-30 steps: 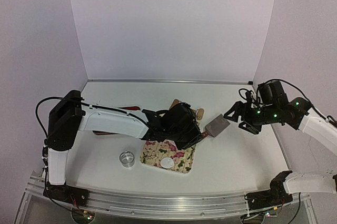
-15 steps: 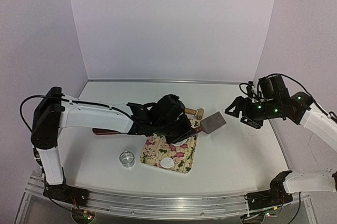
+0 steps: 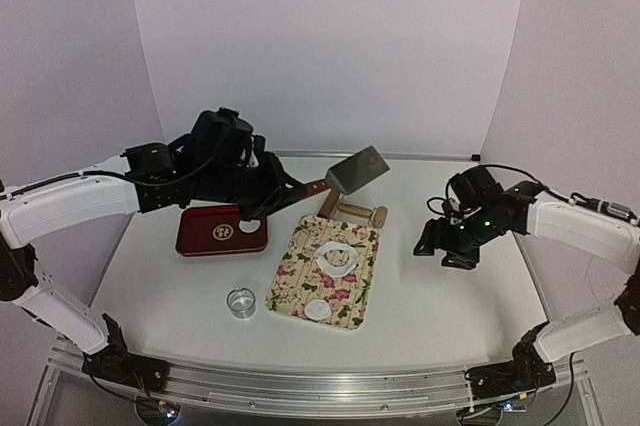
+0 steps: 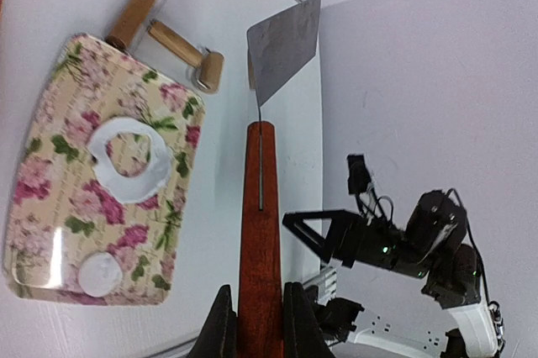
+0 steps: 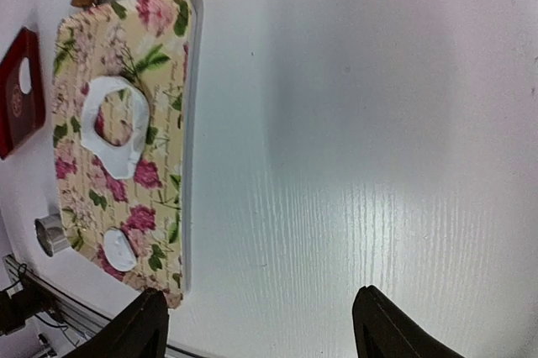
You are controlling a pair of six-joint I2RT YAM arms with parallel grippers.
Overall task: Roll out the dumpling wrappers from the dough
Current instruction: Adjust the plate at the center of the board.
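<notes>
Dough (image 4: 126, 192) lies flattened on the floral board (image 3: 300, 286) as an irregular white sheet with a round hole cut through its middle. Nearer the board's front edge sits one dumpling wrapper (image 3: 317, 309), a small neat disc, apart from the sheet. A second white disc (image 3: 247, 227), seemingly another wrapper, rests on the right part of the red tray (image 3: 200, 236), which stands to the left of the board.

The left pincer (image 4: 259, 329) is pressed onto the red-brown handle of a scraper (image 4: 284, 47), with one finger on each side of the wood. It holds the scraper up in the air, its grey metal blade raised above the far end of the board, over the rolling pin (image 3: 352, 209). The blade carries nothing.

The right pincer (image 5: 261, 307) is spread wide and grips nothing. It hangs over the bare tabletop (image 3: 440, 296) to the right of the board, well apart from it.

A metal ring cutter (image 3: 240, 302) stands on the tabletop just left of the board's front corner.
</notes>
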